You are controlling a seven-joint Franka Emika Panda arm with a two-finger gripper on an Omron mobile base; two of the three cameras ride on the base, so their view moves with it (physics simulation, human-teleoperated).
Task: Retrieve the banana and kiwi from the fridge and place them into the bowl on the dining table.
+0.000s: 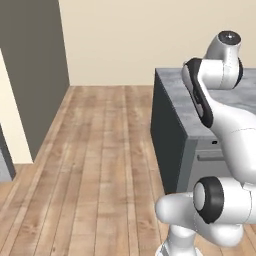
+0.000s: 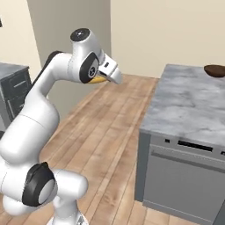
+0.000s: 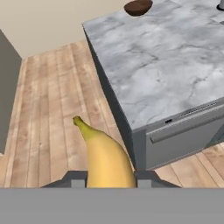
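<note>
My gripper (image 3: 109, 181) is shut on the banana (image 3: 107, 155), a yellow fruit whose dark tip points away from the hand, out over the wooden floor. From the right base the gripper (image 2: 110, 74) hangs high beside the table, with a sliver of banana (image 2: 99, 80) showing under it. The dining table (image 3: 162, 57) has a grey-white marble top and stands to the right of the hand. The dark brown bowl (image 3: 138, 6) rests near its far edge, also seen as the bowl (image 2: 215, 70) at the right. The kiwi and the fridge are out of view.
A grey appliance panel (image 2: 184, 176) with a handle fills the table's near side. Open wooden floor (image 1: 100, 150) stretches left of the table (image 1: 172, 82). A dark grey wall column (image 1: 35, 75) stands at the left, and a dark cabinet (image 2: 13, 94) sits behind the arm.
</note>
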